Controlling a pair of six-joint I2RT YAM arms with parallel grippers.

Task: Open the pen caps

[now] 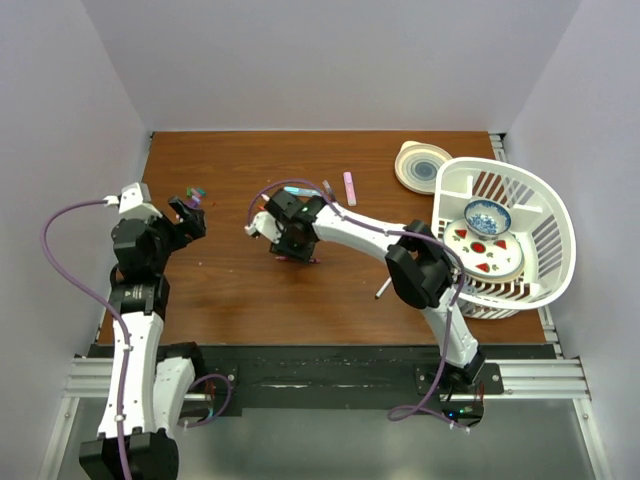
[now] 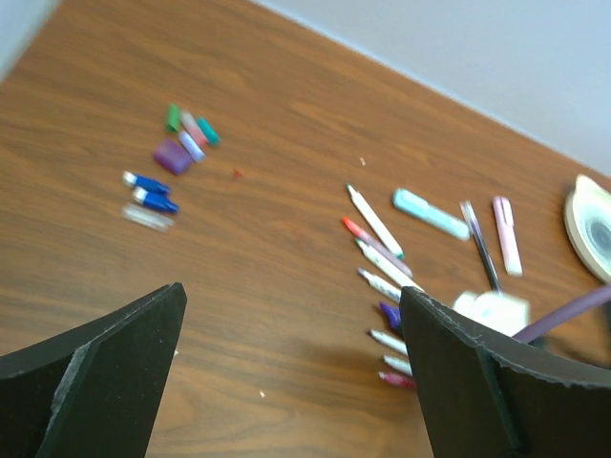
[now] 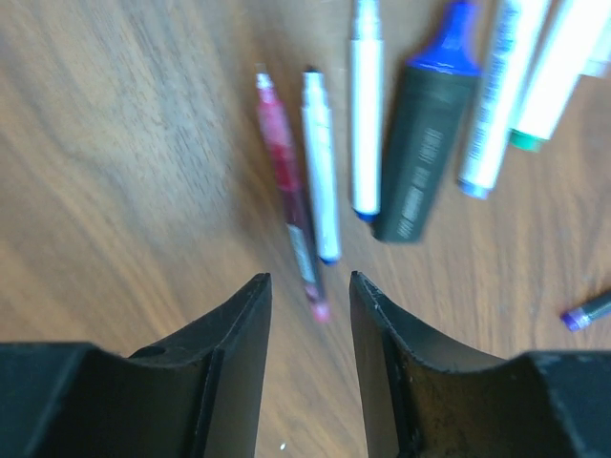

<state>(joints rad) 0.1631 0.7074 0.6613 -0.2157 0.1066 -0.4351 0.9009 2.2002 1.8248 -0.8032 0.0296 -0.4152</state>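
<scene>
Several loose pen caps (image 2: 181, 143) in green, pink, teal, purple and blue lie in a small pile at the far left of the table; they also show in the top view (image 1: 197, 190). My left gripper (image 2: 291, 334) is open and empty above bare wood between the pile and a row of pens (image 2: 382, 286). My right gripper (image 3: 310, 286) hovers over that row, open a little. The pink end of a red pen (image 3: 291, 200) lies between its fingertips. Beside it lie white pens (image 3: 320, 181) and a black highlighter (image 3: 425, 143) with a blue tip.
A white basket (image 1: 545, 200) with a plate and a bowl stands at the right, a round lid (image 1: 422, 165) behind it. A pink pen (image 1: 349, 187) and a teal pen (image 2: 430, 213) lie behind the row. One small pen (image 1: 383, 288) lies near the right arm.
</scene>
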